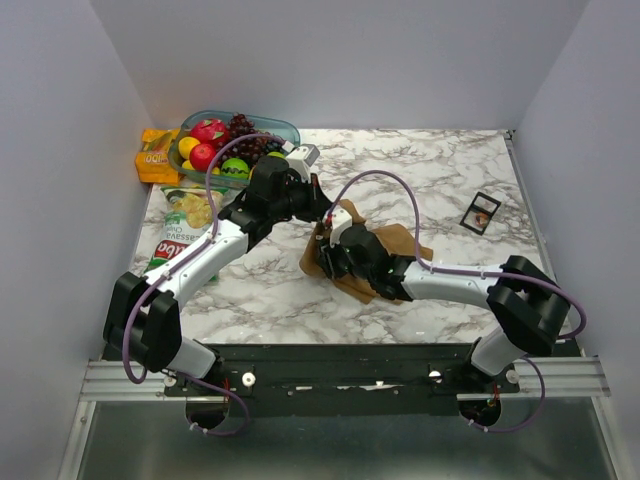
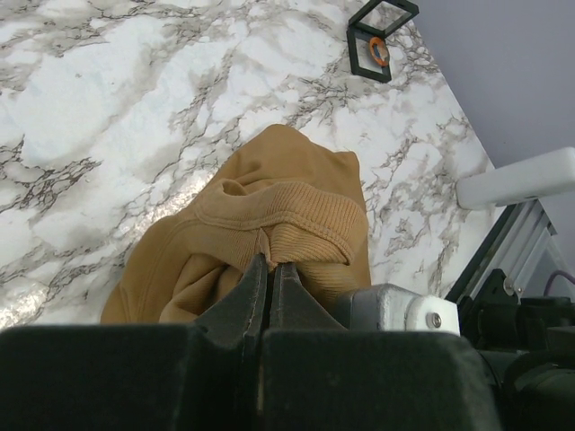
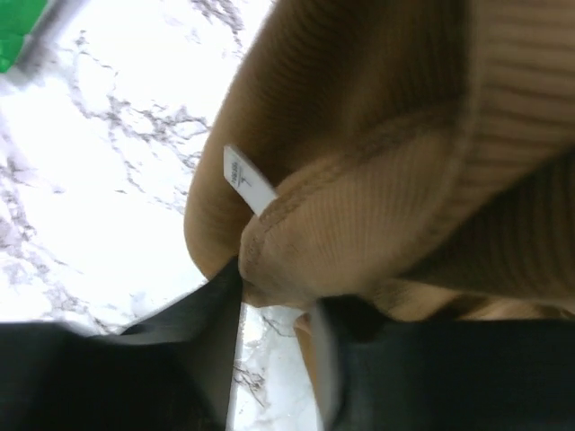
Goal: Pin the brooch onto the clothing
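The left claw (image 2: 269,274) is clenched on the ribbed edge of the clothing (image 2: 287,180), its two fingers pressed close together with the tan cloth caught at their tips. The right claw (image 3: 269,305) is closing on another ribbed fold of the same top beside a small white label (image 3: 249,180). The top lies bunched between the two arms at the middle of the marble tabletop (image 2: 108,108), and the brooch (image 2: 379,51) sits well apart from it inside a small black frame (image 2: 370,72), towards the right edge.
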Available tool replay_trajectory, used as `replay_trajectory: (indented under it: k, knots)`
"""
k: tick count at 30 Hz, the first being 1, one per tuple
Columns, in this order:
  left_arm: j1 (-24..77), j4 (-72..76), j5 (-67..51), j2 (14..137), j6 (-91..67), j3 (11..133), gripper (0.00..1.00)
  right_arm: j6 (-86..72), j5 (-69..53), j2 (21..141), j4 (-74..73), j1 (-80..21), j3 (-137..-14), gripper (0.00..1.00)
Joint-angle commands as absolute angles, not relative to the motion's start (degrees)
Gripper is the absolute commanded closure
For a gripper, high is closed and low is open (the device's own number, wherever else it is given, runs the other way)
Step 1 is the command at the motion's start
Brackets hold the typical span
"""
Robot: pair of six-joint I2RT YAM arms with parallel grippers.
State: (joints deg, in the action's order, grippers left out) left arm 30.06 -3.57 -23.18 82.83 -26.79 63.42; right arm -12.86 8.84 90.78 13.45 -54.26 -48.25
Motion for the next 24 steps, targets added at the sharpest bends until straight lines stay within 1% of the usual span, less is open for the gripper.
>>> replay_trajectory:
  k: [1, 2, 4, 5, 7, 8, 10, 11, 12, 14, 15, 17, 18, 21, 22, 24]
  knots:
    - [28.75, -2.9, -22.07, 80.68, -25.93, 64.95, 1.0, -10.98, 3.52, 91.23, 18.72, -54.32, -47.46, 0.69]
    - [28.39, -3.16, -21.8, 80.6, -25.84, 65.04, 1.0, -11.42, 3.08, 90.88, 18.37, -54.4, -47.37, 0.81]
    - [27.6, -3.43, -20.05, 79.98, -25.4, 65.04, 1.0, -12.56, 3.69, 89.39, 16.44, -54.4, -47.11, 0.92]
    - [27.08, -4.21, -19.0, 79.02, -24.27, 65.13, 1.0, -13.0, 5.17, 88.69, 15.3, -54.4, -47.11, 0.99]
    - [26.98, -5.88, -15.31, 77.97, -21.72, 65.65, 1.0, -13.97, 7.89, 85.09, 8.99, -54.32, -47.72, 0.99]
    - [27.07, -7.28, -11.03, 76.48, -19.27, 66.18, 1.0, -14.24, 9.65, 83.25, 6.18, -54.32, -49.12, 0.99]
    - [27.07, -8.87, -6.44, 74.63, -17.15, 66.79, 1.0, -15.2, 18.07, 78.17, -5.13, -54.4, -52.01, 0.99]
    - [27.07, -10.62, -1.54, 72.53, -15.66, 67.67, 1.0, -15.47, 21.5, 76.66, -9.27, -54.4, -53.68, 0.99]
    - [27.07, -11.59, -0.1, 71.2, -13.3, 68.2, 1.0, -15.82, 29.02, 75.34, -17.32, -54.4, -58.05, 0.99]
    - [27.25, -13.52, 5.17, 67.17, -11.08, 69.69, 1.0, -16.7, 36.44, 72.6, -25.62, -54.41, -62.9, 0.99]
    - [27.25, -14.32, 8.4, 66.02, -10.2, 70.48, 1.0, -16.79, 43.26, 71.99, -32.54, -54.4, -67.98, 0.99]
    - [27.6, -17.64, 10.01, 63.56, -7.92, 74.59, 1.0, -15.22, 49.54, 71.37, -37.25, -54.4, -71.96, 0.99]
    - [27.77, -19.23, 10.45, 63.2, -7.3, 76.53, 1.0, -14.42, 55.31, 71.37, -39.79, -54.4, -73.64, 0.99]
    - [30.23, -27.31, 10.9, 63.81, -5.71, 85.93, 1.0, -9.33, 63.68, 72.07, -40.95, -54.49, -78.91, 0.99]
    - [31.54, -29.34, 11.16, 64.16, -5.54, 88.31, 1.0, -8.97, 65.03, 72.33, -41.74, -54.41, -82.15, 0.99]
    - [35.67, -35.49, 11.95, 66.26, -5.01, 94.64, 1.0, -8.53, 67.05, 72.68, -42.19, -54.4, -84.19, 0.98]
